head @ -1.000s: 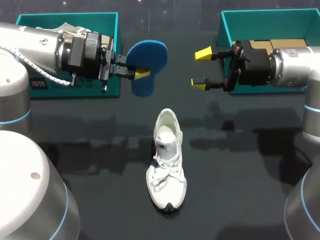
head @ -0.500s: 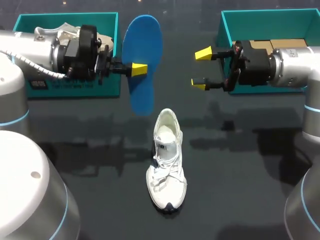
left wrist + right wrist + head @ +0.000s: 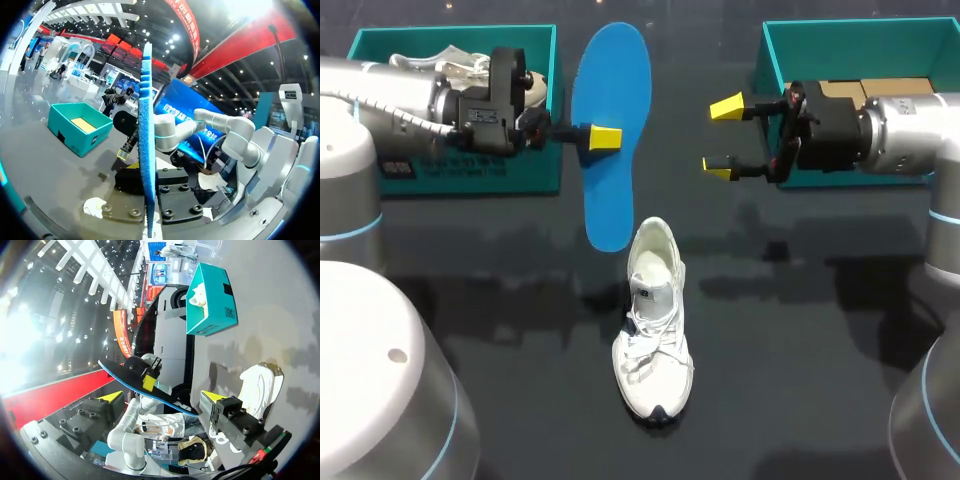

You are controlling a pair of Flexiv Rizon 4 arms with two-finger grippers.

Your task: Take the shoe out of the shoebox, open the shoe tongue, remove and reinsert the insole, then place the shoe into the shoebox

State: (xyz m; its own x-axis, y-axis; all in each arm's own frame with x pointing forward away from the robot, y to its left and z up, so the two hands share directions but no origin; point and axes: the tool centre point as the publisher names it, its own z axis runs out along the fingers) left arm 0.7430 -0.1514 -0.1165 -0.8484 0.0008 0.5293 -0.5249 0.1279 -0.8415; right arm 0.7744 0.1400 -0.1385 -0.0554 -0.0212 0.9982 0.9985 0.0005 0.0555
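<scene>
Left gripper (image 3: 603, 137) clamped on the edge of the blue insole (image 3: 612, 190); insole held off the table (image 3: 800, 350), between left shoebox (image 3: 520, 178) and right shoebox (image 3: 775, 60), one end near the heel of the white shoe (image 3: 653, 320); shoe upright on table, outside both boxes; right gripper (image 3: 722, 138) spread wide, empty.

Dark glossy tabletop (image 3: 800, 400), flat, w/ soft shadows + faint reflections; even lighting, no glare spots.
</scene>
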